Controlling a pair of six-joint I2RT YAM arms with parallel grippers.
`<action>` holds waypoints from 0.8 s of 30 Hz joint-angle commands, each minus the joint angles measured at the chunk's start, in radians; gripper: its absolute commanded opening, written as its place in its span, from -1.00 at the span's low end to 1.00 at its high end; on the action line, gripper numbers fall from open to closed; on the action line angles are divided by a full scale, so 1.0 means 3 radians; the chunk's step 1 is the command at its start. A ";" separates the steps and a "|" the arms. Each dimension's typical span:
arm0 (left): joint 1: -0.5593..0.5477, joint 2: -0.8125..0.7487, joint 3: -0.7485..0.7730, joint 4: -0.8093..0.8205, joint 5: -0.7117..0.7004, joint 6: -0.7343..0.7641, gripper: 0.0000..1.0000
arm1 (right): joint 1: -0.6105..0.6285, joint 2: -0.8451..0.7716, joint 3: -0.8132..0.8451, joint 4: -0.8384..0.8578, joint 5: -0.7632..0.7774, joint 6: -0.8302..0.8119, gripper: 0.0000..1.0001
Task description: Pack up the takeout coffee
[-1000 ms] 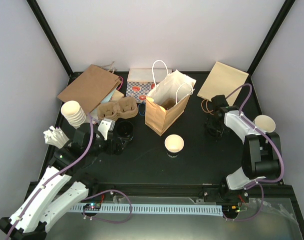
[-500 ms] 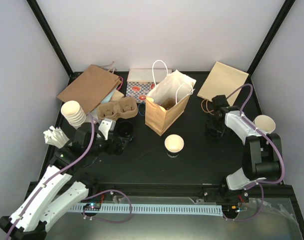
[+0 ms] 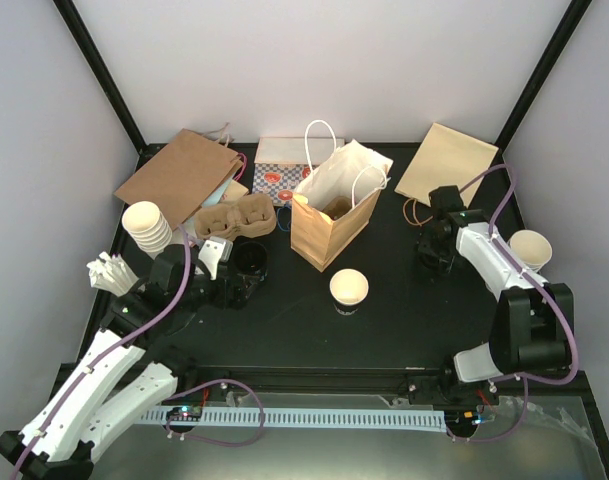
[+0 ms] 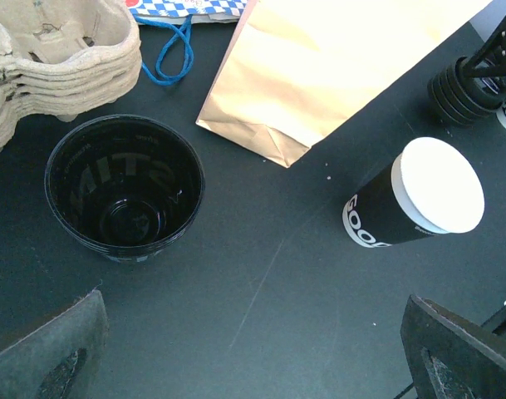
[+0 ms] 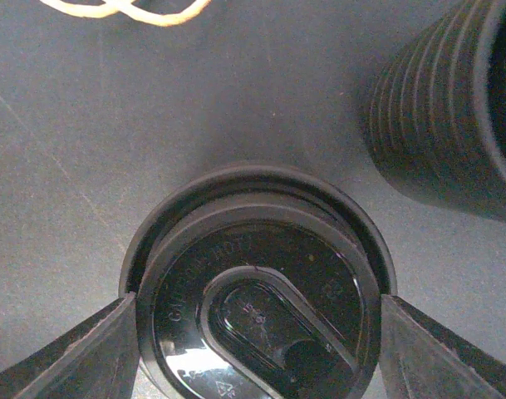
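Note:
A small black round cup (image 3: 251,260), dark inside, stands on the black table by the cardboard tray (image 3: 234,218). It also shows in the left wrist view (image 4: 124,187), beside the tray (image 4: 53,58). I cannot make out a second cup like it. My left gripper (image 3: 232,288) (image 4: 253,366) is open and empty, just on the near side of the cup. My right gripper (image 3: 431,252) (image 5: 257,332) has a finger against each side of a black drink lid (image 5: 257,307). What lies under the lid is hidden.
A black paper cup, white inside (image 3: 349,289) (image 4: 419,204), stands mid-table. An open brown paper bag (image 3: 329,225) stands behind it. A ribbed black stack (image 5: 452,108) sits by the lid. Stacked white cups (image 3: 147,225), flat bags (image 3: 179,175) (image 3: 446,160), a patterned box (image 3: 282,175), a white cup (image 3: 529,248).
The right arm's elbow has swung a little to the right and its wrist has shifted slightly toward the back. The left arm and the cups have not moved.

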State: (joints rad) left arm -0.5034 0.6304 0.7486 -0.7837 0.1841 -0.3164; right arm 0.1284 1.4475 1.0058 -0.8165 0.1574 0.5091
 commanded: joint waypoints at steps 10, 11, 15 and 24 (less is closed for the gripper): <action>0.0009 0.0012 0.0023 0.0072 0.0051 0.0040 0.97 | -0.0011 -0.0260 -0.0034 0.0080 0.0125 -0.0008 0.50; 0.0006 0.0011 0.0021 0.0078 0.0049 0.0039 0.98 | -0.0017 -0.0214 -0.0014 0.0006 0.0114 -0.0006 0.49; -0.0001 0.0003 0.0025 0.0063 0.0037 0.0029 0.98 | 0.0011 -0.0240 0.0250 -0.0280 0.0099 0.0009 0.48; -0.0015 0.0016 0.0021 0.0076 0.0016 0.0027 0.98 | -0.0075 -0.0296 0.0121 -0.0171 0.0046 0.0002 0.48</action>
State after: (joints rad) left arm -0.5037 0.6304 0.7486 -0.7837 0.1837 -0.3164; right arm 0.1223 1.3735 1.0611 -0.8921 0.1749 0.5064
